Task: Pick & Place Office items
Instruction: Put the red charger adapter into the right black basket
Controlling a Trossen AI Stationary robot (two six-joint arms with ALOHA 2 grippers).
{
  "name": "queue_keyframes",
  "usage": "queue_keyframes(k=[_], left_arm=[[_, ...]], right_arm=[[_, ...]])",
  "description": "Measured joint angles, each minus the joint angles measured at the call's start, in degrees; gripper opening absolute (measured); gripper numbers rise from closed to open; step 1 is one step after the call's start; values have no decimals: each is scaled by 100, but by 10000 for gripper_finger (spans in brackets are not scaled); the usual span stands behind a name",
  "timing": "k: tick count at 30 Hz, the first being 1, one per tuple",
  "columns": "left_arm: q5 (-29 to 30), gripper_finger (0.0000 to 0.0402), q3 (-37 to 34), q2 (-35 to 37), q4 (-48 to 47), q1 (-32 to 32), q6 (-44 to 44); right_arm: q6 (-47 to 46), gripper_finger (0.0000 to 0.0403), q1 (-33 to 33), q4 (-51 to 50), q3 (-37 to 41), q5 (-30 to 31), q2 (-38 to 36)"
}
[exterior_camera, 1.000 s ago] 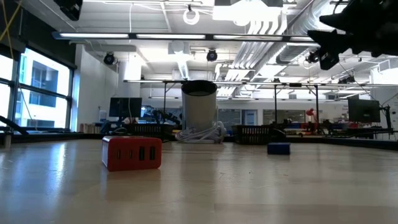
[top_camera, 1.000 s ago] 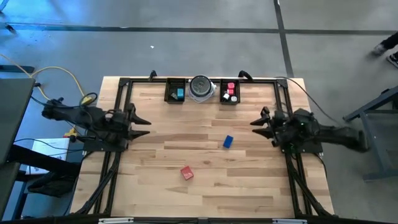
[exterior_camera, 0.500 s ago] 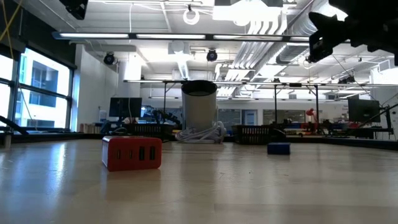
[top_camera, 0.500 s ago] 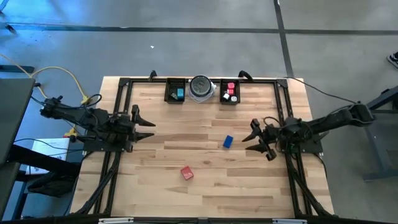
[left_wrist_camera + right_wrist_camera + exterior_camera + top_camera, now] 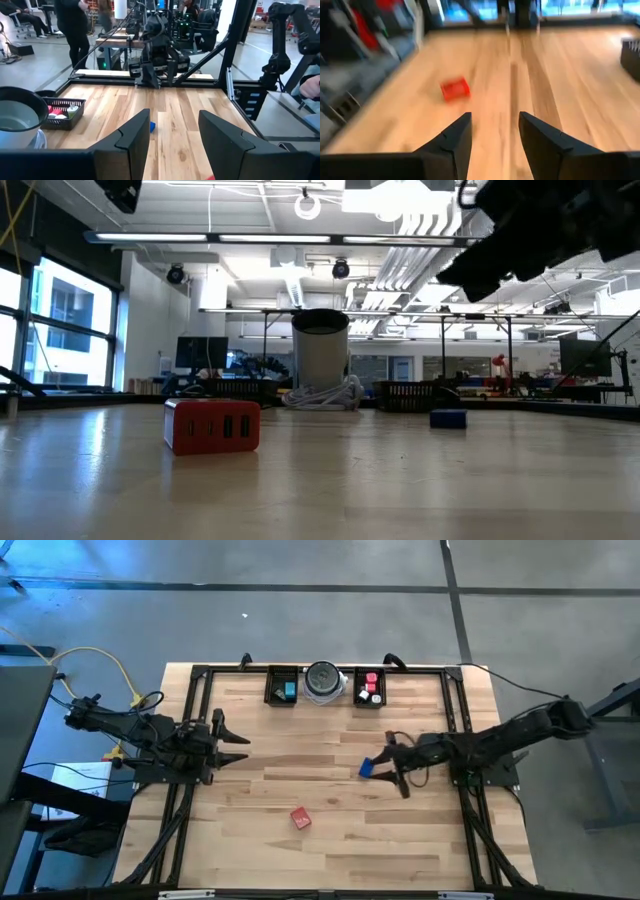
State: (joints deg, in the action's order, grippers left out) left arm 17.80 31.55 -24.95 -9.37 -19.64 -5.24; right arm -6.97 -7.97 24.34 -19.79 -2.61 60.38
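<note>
- red block [image 5: 300, 818] nearest front edge of worktop [image 5: 330, 850], untouched, well apart from both hands.
- blue block [image 5: 367, 768] mid-worktop; right hand [image 5: 390, 766] still well above it, fingers apart, empty. Should centre over block, drop straight, then close.
- left hand [image 5: 232, 740] waits at left side, fingers apart.
- Far edge: trays [image 5: 282, 687] w/ other pieces, dish [image 5: 323, 681] between them.
</note>
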Motion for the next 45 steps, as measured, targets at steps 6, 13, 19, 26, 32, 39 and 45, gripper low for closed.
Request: queue_keyframes(k=[6,13,19,26,32,39,45], left_arm=[[-9,162,0,0,-70,0,-77],[-9,162,0,-2,-244,0,-142],[-84,162,0,-221,-289,-8,-506],[-1032,162,0,-1468,136,-9,-981],[-1625,162,17,-2794,616,133,-1066],[-1754,162,371,-3555,699,137,-319],[-1680,162,625,-3910,694,-32,189]], right_arm=[[341,149,-253,-2106,-874,922,387],[606,149,-345,-2605,-1067,1270,574],[480,149,-365,-2464,-1069,1294,572],[473,149,-354,-2252,-1069,1298,572],[36,149,-354,-2180,-1069,1296,572],[-76,149,-437,-1848,-1069,1271,568],[-361,149,-437,-2016,-1069,1323,568]])
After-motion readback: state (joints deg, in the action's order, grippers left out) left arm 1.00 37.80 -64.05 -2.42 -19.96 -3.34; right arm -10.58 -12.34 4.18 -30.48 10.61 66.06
